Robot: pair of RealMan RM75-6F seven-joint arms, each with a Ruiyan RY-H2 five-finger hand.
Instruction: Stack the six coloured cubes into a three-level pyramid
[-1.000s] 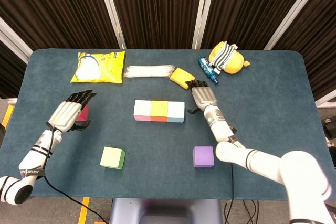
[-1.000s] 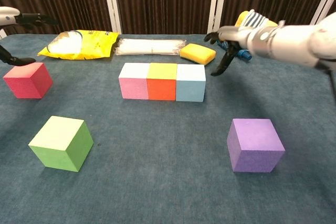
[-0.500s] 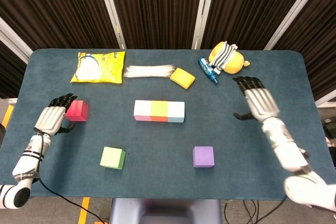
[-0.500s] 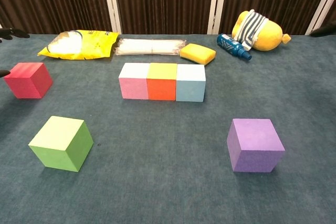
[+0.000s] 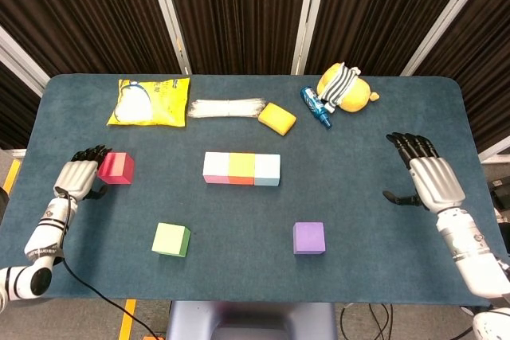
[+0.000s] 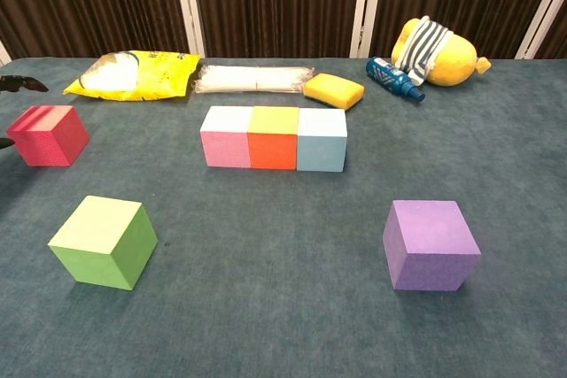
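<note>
Right hand (image 5: 429, 171) swung out toward the table's right edge, fingers apart and empty, left hand (image 5: 79, 173) open beside red cube (image 5: 116, 167), three cubes (image 5: 241, 169) in a row

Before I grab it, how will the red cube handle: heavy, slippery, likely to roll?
The red cube looks matte and foam-like, so it is probably light and not slippery. Its flat faces sit square on the table, so it should slide rather than roll. The left hand is beside it, fingers apart.
</note>
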